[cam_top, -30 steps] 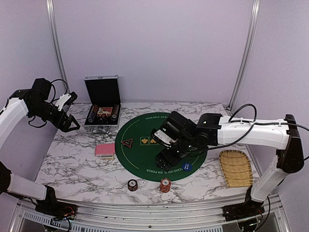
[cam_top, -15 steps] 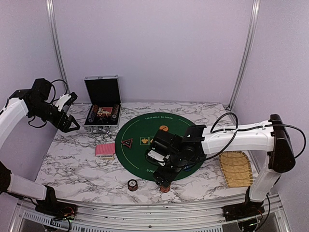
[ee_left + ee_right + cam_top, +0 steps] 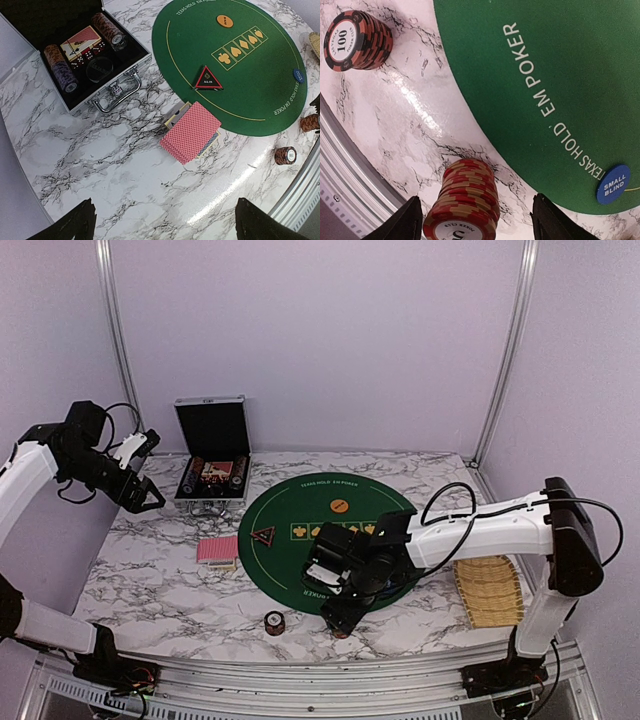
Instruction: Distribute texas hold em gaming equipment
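Observation:
A red poker chip stack (image 3: 467,205) stands on the marble just off the green mat (image 3: 545,75). My right gripper (image 3: 480,222) is open, with one finger on each side of this stack and not touching it; in the top view it (image 3: 343,618) covers the stack. A dark chip stack (image 3: 357,40) marked 100 stands to its left (image 3: 273,622). The blue small-blind disc (image 3: 613,184) lies on the mat's edge. Pink-red-backed cards (image 3: 192,131), the triangular marker (image 3: 208,79) and the orange disc (image 3: 225,21) show in the left wrist view. My left gripper (image 3: 148,498) is open and empty, high over the far left.
The open black case (image 3: 211,460) with chips, cards and dice stands at the back left. The woven bamboo tray (image 3: 490,590) lies at the right. The table's metal front edge (image 3: 350,170) runs close to both chip stacks.
My right gripper has moved off the mat toward the near edge and come down around the red chip stack. The left arm has not moved.

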Robot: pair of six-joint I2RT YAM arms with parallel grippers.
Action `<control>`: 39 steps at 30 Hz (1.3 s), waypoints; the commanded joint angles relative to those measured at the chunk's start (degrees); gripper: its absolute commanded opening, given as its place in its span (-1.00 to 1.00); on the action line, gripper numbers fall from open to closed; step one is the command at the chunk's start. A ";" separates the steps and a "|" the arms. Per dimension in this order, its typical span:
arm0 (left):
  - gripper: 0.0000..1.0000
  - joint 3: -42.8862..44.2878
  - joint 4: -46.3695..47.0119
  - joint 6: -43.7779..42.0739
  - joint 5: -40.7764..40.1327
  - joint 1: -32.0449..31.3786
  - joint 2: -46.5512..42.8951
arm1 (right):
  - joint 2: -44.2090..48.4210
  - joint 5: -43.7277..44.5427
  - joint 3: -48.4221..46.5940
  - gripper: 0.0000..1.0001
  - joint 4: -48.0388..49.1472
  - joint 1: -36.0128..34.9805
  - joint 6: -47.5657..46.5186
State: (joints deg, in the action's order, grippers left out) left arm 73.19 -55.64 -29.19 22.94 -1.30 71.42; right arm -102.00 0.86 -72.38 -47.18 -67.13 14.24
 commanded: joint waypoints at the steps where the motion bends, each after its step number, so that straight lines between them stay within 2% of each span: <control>1: 0.98 1.18 -1.91 -0.77 0.21 -0.09 -0.54 | -0.66 -0.30 0.11 0.42 1.64 -0.36 -0.51; 14: 0.98 0.96 -1.93 -1.04 -0.15 -0.02 -0.83 | -0.81 -0.17 0.67 0.19 2.09 -0.39 -0.35; 18: 0.98 0.91 -1.89 -1.27 -0.30 -0.04 -0.91 | -0.59 -0.20 0.35 -0.04 1.97 -0.37 -0.26; 25: 0.98 0.68 -1.93 -1.41 -0.42 -0.06 -0.84 | 0.06 -0.26 -1.16 -0.31 0.60 -0.37 -0.44; 39: 0.98 0.54 -1.93 -1.58 -0.20 -0.02 -0.61 | 1.80 -3.25 -3.03 -0.39 -1.62 -0.45 0.00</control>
State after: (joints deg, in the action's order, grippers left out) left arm 73.19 -55.66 -30.06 22.87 -1.30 71.42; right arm -102.10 -1.10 -73.23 -47.88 -67.24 13.69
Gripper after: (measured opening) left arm 0.989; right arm 0.399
